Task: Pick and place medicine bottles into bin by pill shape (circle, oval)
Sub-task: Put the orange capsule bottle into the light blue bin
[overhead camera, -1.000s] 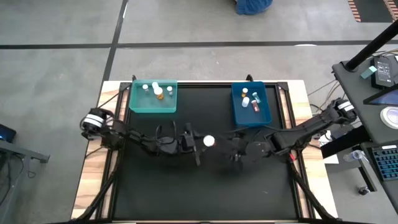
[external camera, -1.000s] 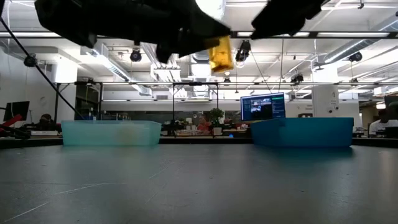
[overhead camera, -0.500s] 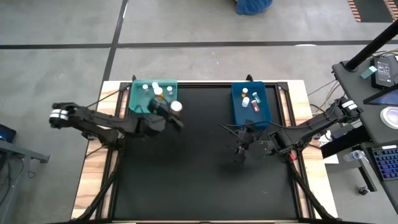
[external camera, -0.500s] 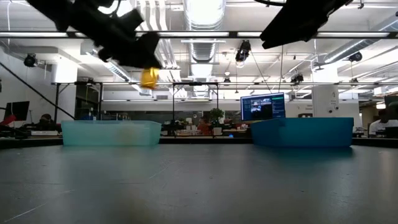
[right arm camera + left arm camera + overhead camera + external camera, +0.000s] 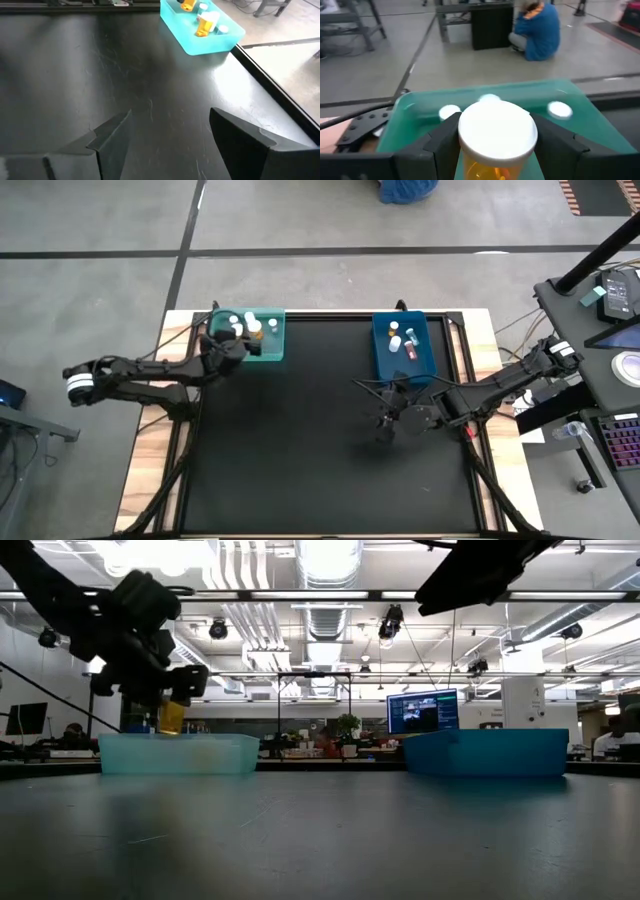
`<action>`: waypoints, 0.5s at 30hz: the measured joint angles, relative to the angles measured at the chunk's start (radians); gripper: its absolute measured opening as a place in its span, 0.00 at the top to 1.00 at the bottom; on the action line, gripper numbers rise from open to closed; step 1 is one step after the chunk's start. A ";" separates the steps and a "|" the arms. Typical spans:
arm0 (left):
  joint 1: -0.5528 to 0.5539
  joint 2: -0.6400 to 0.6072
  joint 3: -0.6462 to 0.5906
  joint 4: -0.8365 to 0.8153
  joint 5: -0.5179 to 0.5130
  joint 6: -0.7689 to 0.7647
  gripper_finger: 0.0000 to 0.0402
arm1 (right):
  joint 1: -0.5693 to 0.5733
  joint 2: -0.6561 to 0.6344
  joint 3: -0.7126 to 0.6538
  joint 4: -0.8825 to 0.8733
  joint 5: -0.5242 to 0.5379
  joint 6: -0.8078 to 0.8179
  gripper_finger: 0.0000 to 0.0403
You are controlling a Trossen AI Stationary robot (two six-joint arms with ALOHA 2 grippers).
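Left gripper [image 5: 497, 145] pinches an amber medicine bottle [image 5: 497, 137] by its sides, white cap up, above the teal bin [image 5: 400, 117], where other bottles lie just ahead. No label is readable. Right gripper [image 5: 170, 132] hangs spread and empty above the table [image 5: 75, 65].

You see two dark, slender jointed arms — each with a white band near its outer end — and flat, black, angular fingers [image 5: 240, 137].
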 joint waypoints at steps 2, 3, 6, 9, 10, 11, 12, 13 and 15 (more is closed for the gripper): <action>0.033 0.006 0.000 0.018 0.000 0.001 0.51 | 0.000 0.000 0.000 0.008 0.000 -0.005 0.36; 0.051 0.014 0.000 0.031 0.000 0.005 0.51 | -0.001 0.000 0.000 0.009 0.000 -0.007 0.36; 0.096 0.047 0.001 0.075 0.001 0.001 0.51 | -0.002 0.000 0.000 0.011 0.000 -0.008 0.36; 0.119 0.099 0.001 0.126 0.010 -0.003 0.51 | -0.002 0.000 0.000 0.011 0.000 -0.008 0.36; 0.122 0.118 0.001 0.150 0.018 -0.003 0.51 | -0.002 0.000 0.000 0.011 0.000 -0.008 0.36; 0.122 0.139 0.001 0.176 0.024 -0.003 0.51 | -0.002 0.000 0.000 0.011 0.000 -0.009 0.36; 0.122 0.161 0.001 0.195 0.025 -0.003 0.51 | -0.002 0.000 0.000 0.011 0.000 -0.009 0.36; 0.124 0.183 0.001 0.212 0.025 -0.003 0.51 | -0.002 0.000 0.000 0.011 0.000 -0.009 0.36; 0.128 0.222 0.002 0.244 0.024 -0.004 0.51 | -0.002 0.000 0.000 0.011 0.000 -0.009 0.36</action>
